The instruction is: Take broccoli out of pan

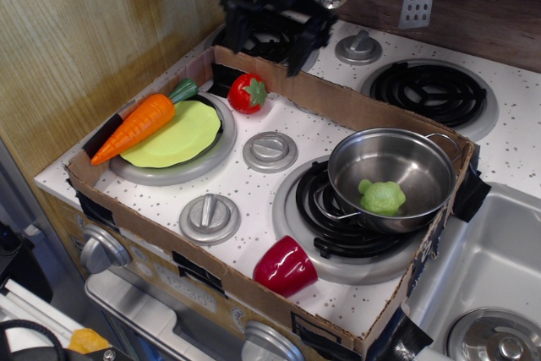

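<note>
Nearest the camera, a red cup (286,265) lies tipped on its side against the front wall of the cardboard tray (254,293) that fences in the toy stove surface (254,188). Just behind it the pan (393,177) sits on the right front burner (325,226), wire handles out to either side, and the broccoli (382,197) rests inside on the pan's floor, toward its near wall, stem hidden (the deep sides likely mean it has to be reached from above). To the left, a carrot (139,124) lies tilted across a yellow-green plate (177,135), and farther back a tomato (248,93) stands near the tray's rear wall. Farthest off, the end effector (275,27) hangs above the back-left burner, outside the tray and well apart from the pan, touching nothing. It is dark and blurred, but its fingers are spread wide. The broccoli is not yet out.
</note>
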You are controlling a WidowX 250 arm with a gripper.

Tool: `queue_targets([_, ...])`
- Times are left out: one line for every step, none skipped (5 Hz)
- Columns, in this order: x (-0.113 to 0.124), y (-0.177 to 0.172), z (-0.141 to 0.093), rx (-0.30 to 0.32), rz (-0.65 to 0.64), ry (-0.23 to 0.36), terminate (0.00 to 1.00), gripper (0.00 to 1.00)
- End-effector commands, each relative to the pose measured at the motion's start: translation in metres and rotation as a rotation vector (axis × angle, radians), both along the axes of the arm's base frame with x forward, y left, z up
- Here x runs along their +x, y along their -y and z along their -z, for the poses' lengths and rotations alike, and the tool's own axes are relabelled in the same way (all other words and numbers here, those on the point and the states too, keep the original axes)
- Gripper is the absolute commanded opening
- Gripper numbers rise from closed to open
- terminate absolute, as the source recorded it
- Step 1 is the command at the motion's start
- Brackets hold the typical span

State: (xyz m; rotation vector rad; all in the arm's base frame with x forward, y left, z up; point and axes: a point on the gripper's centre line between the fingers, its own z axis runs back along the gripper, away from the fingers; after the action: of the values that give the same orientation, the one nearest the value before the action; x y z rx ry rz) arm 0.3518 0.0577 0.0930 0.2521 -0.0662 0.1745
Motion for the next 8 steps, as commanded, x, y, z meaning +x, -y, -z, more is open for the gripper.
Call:
queue_targets([-0.004,0.030,-0.037,-0.107,-0.270,0.142,0.00,1.00])
queue_targets([-0.015,0.048,-0.030,-0.149,-0.336,0.183,0.00,1.00])
queue_targets([-0.026,0.060,-0.025,-0.202,-0.377,0.166,0.00,1.00])
queue_targets([-0.034,0.071,-0.008,-0.255,-0.371,0.174,0.00,1.00])
queue_targets([-0.039,0.082,0.007,-0.249,-0.373,0.190,0.00,1.00])
queue_targets([-0.044,0.089,0.020,-0.248,-0.359,0.207,0.00,1.00])
queue_targets([-0.045,0.096,0.026,-0.246,-0.350,0.219,0.00,1.00])
queue_targets([-0.046,0.106,0.026,-0.202,-0.342,0.228,0.00,1.00])
